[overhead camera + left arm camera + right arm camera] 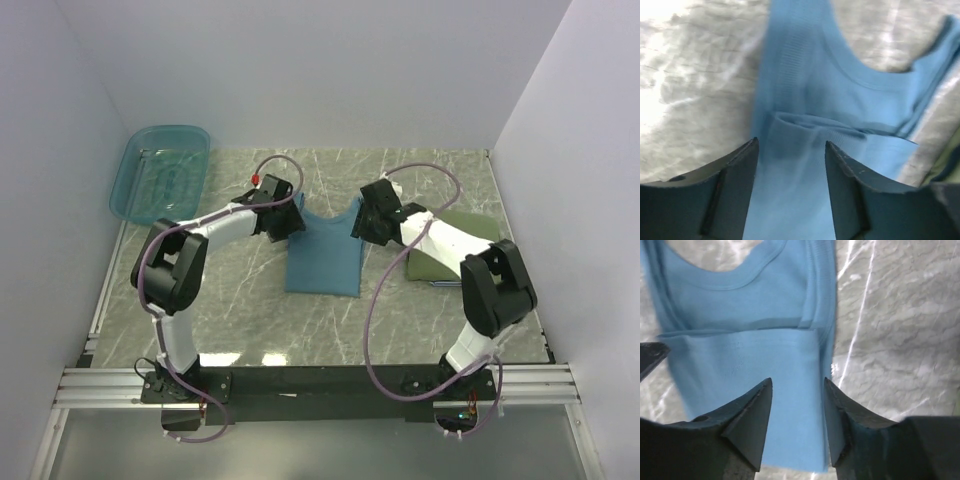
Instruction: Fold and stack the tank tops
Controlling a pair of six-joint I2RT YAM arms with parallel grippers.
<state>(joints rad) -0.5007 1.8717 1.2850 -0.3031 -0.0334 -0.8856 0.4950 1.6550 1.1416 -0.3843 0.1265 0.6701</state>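
Basin (160,185) at 10 o'clock on the tabletop (240,300), not my concern. Left gripper (285,216) hovers over the left strap end of the teal tank top (322,258), jaws well apart, nothing held; the left wrist view shows cloth lying flat below the fingers (735,170). The top sits mid-tabletop, straps toward 12, with a folded layer whose edge crosses the chest under the neckline. Right gripper (371,218) is over the right strap end, jaws part-open, also empty.

Looks mid-fold to me. To do it well I'd:
- lift both grippers straight up so a tip doesn't drag the layer
- check the folded edge is square; the left side looks slightly rumpled
- pinch matching corners, move both arms together

Olive tank top (450,245) lies folded at 3 o'clock, likely the stack spot.
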